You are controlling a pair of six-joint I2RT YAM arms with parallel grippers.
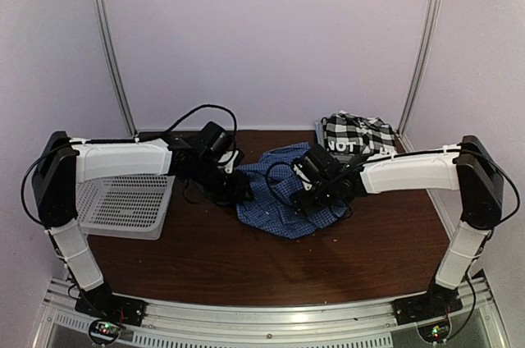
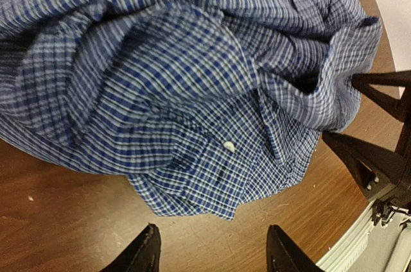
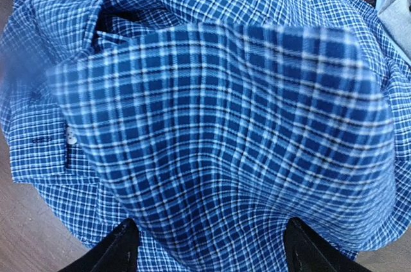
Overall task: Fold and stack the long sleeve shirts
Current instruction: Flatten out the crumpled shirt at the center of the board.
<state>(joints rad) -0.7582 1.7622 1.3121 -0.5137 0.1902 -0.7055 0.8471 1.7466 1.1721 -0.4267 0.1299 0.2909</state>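
Observation:
The blue fine-checked shirt point(image 1: 279, 192) lies crumpled at the middle of the table. In the left wrist view point(image 2: 192, 79) a cuff with a white button point(image 2: 229, 146) points at me. My left gripper point(image 2: 215, 253) is open and empty over bare wood, just short of that cuff; from above it point(image 1: 240, 190) sits at the shirt's left edge. My right gripper point(image 3: 215, 253) is open, low over the shirt point(image 3: 218, 124), with a raised fold of cloth between its spread fingers; from above it point(image 1: 313, 199) is on the shirt's right side. The black-and-white checked shirt point(image 1: 357, 135) with white lettering lies bunched at the back right.
A white mesh basket point(image 1: 123, 200) stands at the table's left edge under the left arm. The brown table point(image 1: 205, 258) has bare wood in front of the shirt. Black cables run behind the left gripper. Walls and metal posts close the back.

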